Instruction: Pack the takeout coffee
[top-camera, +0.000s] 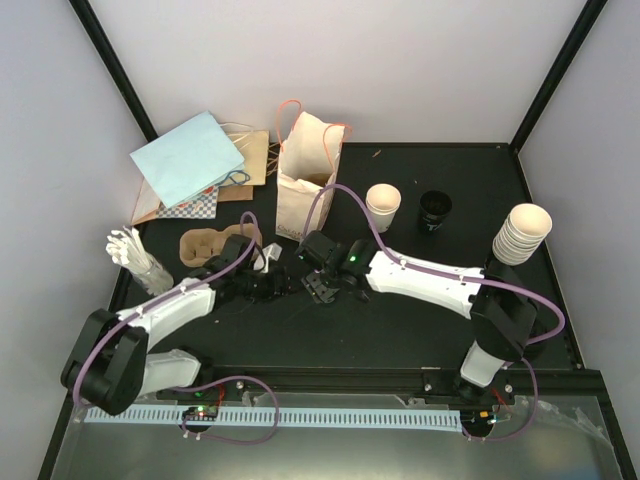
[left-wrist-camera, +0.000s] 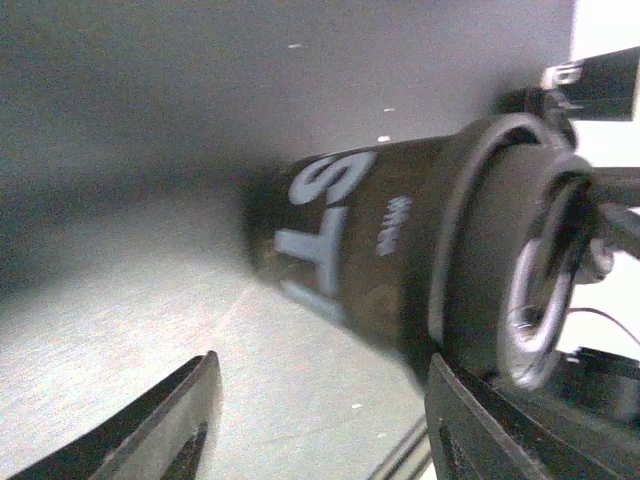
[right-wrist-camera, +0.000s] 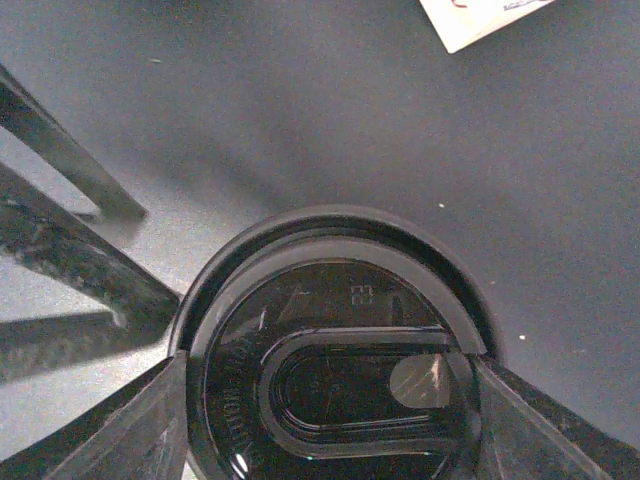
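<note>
Fingers (right-wrist-camera: 110, 430) of my right gripper (right-wrist-camera: 325, 410) clamp the black lid (right-wrist-camera: 330, 330) of a dark cup (left-wrist-camera: 340, 240) at three and nine o'clock, my left gripper (left-wrist-camera: 320, 375) spread apart at ten o'clock.

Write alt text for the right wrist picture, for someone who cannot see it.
A round black lid fills the lower middle, seen face-on, gripped at its rim between the two fingers of the right claw. Behind lies a dark table, with dark bars slanting in from the left and a cream paper corner at the top right.
</note>
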